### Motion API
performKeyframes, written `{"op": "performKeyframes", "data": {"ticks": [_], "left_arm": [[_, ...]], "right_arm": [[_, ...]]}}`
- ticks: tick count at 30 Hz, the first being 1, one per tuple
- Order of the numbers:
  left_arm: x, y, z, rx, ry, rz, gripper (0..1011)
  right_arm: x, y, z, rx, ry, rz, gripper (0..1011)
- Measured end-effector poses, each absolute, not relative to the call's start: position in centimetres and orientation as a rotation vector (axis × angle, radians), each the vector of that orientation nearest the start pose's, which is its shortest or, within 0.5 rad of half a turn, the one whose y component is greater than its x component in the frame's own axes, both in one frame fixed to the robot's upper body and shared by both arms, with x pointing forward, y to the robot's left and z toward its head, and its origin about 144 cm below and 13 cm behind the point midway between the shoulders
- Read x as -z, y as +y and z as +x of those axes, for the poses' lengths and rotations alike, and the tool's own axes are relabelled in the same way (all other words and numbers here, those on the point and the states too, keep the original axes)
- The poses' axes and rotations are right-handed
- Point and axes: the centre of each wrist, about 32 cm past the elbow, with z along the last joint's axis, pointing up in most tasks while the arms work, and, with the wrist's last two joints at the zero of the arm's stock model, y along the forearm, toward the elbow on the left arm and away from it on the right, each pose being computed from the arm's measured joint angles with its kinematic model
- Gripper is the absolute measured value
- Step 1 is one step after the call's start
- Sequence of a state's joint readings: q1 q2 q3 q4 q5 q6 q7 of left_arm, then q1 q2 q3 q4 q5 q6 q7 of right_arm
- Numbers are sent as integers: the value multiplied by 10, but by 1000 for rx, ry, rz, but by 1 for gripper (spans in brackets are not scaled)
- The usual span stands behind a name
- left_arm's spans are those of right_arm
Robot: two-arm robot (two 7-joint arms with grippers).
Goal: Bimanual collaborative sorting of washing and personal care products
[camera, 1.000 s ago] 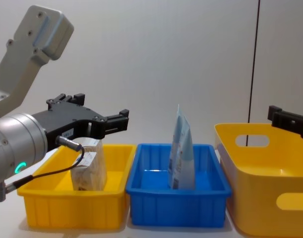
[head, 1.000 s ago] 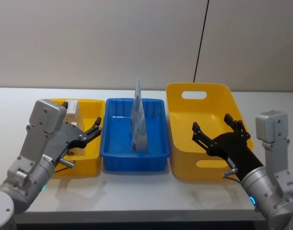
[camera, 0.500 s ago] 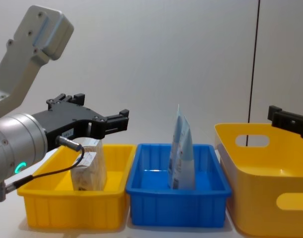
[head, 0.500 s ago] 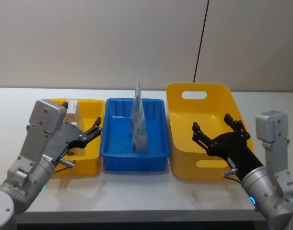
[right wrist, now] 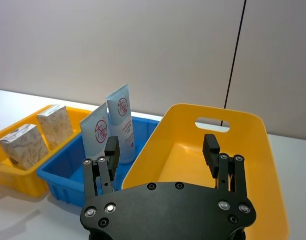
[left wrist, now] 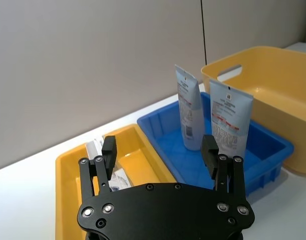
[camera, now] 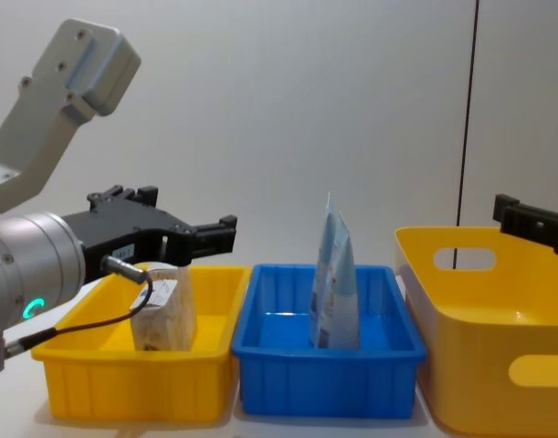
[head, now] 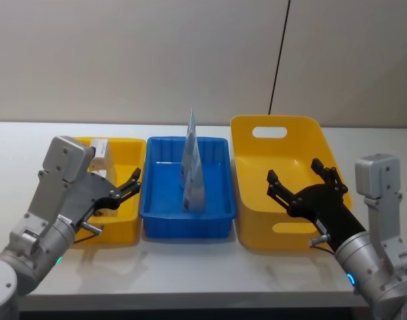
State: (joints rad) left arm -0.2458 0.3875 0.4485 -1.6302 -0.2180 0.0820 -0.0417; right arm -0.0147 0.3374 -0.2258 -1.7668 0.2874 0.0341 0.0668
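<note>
Two light-blue pouches (head: 192,170) stand upright in the blue tray (head: 190,216), seen from the side in the chest view (camera: 335,287). Two whitish-beige packs (right wrist: 22,145) with leaf drawings stand in the small yellow tray (head: 125,144); one pack (camera: 164,315) sits just under my left gripper. The left gripper (head: 120,192) hovers open and empty over that tray, pointing toward the blue tray (left wrist: 273,145). My right gripper (head: 295,175) hangs open and empty above the large yellow basket (head: 303,130).
The three containers stand side by side on a white table (head: 190,273): yellow tray left, blue tray middle, basket right. A pale wall with a dark seam (head: 278,60) rises behind. Bare table lies in front of the containers.
My left gripper has dipped slightly toward the yellow tray, still open. The right gripper and all the products have stayed put.
</note>
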Motion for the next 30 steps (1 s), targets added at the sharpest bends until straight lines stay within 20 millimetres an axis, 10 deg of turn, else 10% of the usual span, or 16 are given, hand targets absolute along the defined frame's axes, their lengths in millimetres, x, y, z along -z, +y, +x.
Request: {"op": "performKeyframes", "data": {"ticks": [30], "left_arm": [[-1230, 205, 504, -1142, -31, 317, 1001]], "right_arm": [[-1189, -237, 443, 1229, -75, 26, 1003]]}}
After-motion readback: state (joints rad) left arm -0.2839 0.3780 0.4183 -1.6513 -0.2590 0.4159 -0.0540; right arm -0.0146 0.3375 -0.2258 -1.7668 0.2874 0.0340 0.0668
